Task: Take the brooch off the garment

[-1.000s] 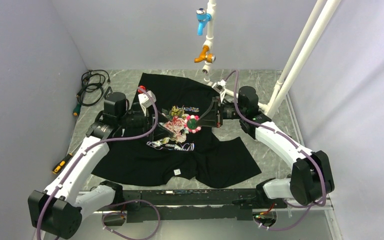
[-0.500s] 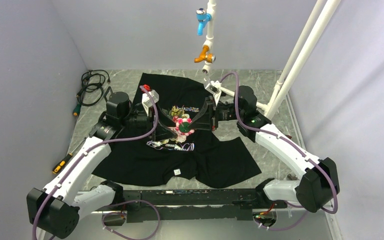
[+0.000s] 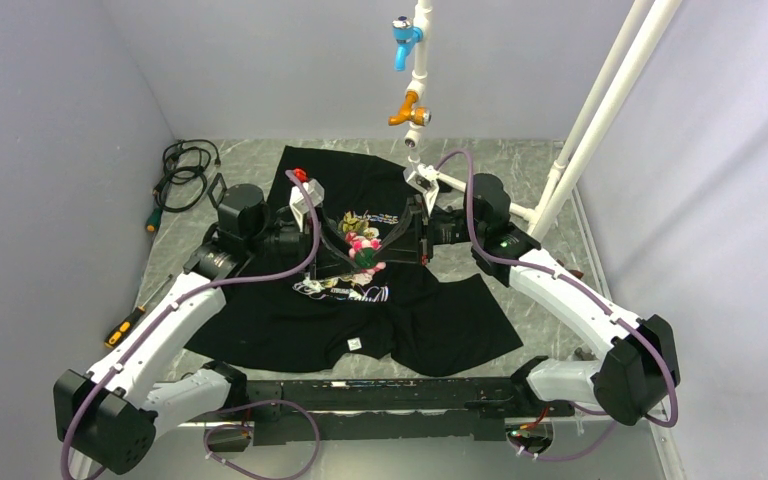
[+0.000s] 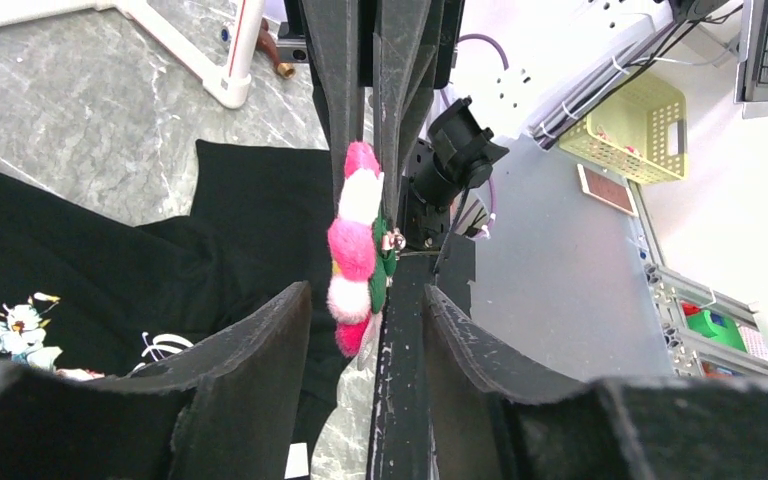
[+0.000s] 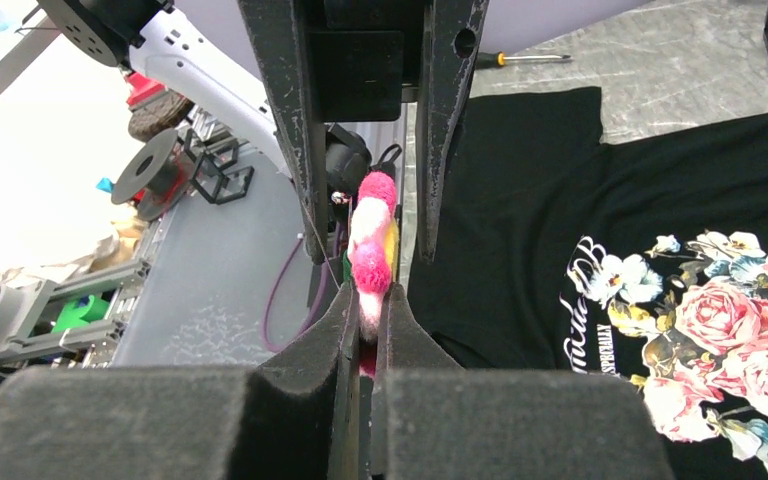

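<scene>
The black garment (image 3: 340, 315) lies flat on the table, its rose print (image 5: 740, 330) facing up. The pink-and-white brooch (image 3: 366, 259) hangs above the print, off the cloth. My right gripper (image 3: 382, 250) is shut on it, the pads squeezing its lower petals (image 5: 372, 250). From the opposite side my left gripper (image 3: 345, 255) faces the right one. Its two fingers stand either side of the brooch (image 4: 355, 250) with a gap on each side, so it is open and touches nothing. The brooch shows edge-on in both wrist views, with green backing behind the petals.
A white pipe frame (image 3: 600, 110) with blue and orange taps (image 3: 407, 100) rises at the back right. A coiled black cable (image 3: 182, 170) lies at the back left, and a yellow-handled screwdriver (image 3: 120, 330) lies left of the shirt. A small white label (image 3: 354, 343) sits near the collar.
My right gripper has carried the brooch leftward over the print. My left gripper has moved right to meet it, and its jaws have narrowed around the brooch.
</scene>
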Tool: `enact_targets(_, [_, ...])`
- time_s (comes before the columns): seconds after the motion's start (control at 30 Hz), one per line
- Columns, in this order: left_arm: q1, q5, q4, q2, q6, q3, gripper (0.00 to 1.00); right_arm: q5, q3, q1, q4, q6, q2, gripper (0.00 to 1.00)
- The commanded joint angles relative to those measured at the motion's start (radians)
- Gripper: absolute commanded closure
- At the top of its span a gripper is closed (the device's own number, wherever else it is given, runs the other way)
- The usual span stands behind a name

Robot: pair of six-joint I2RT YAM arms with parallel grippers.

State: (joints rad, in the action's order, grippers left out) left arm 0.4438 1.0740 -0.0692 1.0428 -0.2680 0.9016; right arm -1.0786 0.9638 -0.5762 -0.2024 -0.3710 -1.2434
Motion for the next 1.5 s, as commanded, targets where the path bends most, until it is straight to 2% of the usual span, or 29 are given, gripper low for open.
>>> enact_targets(0.0, [0.004, 0.000, 0.106, 0.002, -0.072, -0.002, 0.52, 0.007, 0.039, -0.009, -0.007, 0.033, 0.019, 1.00])
enact_targets(0.27, [0.008, 0.003, 0.169, 0.009, -0.137, -0.030, 0.64, 0.009, 0.044, -0.011, -0.022, 0.025, 0.009, 1.00])
enact_targets(0.4, [0.013, 0.009, 0.174, 0.010, -0.148, -0.039, 0.77, 0.010, 0.041, -0.010, -0.028, 0.016, 0.012, 1.00])
enact_targets(0.57, [0.013, 0.020, 0.213, 0.019, -0.208, -0.050, 0.81, 0.010, 0.035, -0.010, -0.022, 0.020, 0.017, 0.99])
enact_targets(0.63, [0.013, 0.025, 0.219, 0.024, -0.221, -0.054, 0.91, 0.009, 0.033, -0.011, -0.021, 0.020, 0.019, 0.96])
enact_targets(0.67, [0.013, 0.025, 0.219, 0.026, -0.227, -0.055, 1.00, 0.011, 0.034, -0.011, -0.017, 0.022, 0.019, 0.94])
enact_targets(0.73, [0.013, 0.022, 0.214, 0.029, -0.236, -0.052, 1.00, 0.014, 0.038, -0.009, -0.001, 0.032, 0.019, 0.85])
enact_targets(0.93, [-0.002, 0.001, 0.167, 0.031, -0.261, -0.046, 1.00, 0.034, 0.064, 0.001, 0.127, 0.116, 0.028, 0.46])
enact_targets(1.1, [-0.007, -0.021, 0.159, 0.032, -0.292, -0.048, 1.00, 0.060, 0.064, 0.001, 0.137, 0.119, 0.053, 0.33])
enact_targets(1.17, [-0.007, -0.046, 0.140, 0.035, -0.302, -0.039, 1.00, 0.081, 0.074, -0.004, 0.146, 0.120, 0.056, 0.17])
enact_targets(1.23, [-0.007, -0.062, 0.126, 0.034, -0.305, -0.034, 1.00, 0.114, 0.088, -0.019, 0.166, 0.131, 0.056, 0.13])
enact_targets(1.47, [-0.005, -0.087, 0.138, 0.031, -0.320, -0.032, 1.00, 0.240, 0.136, -0.079, 0.253, 0.201, 0.029, 0.15])
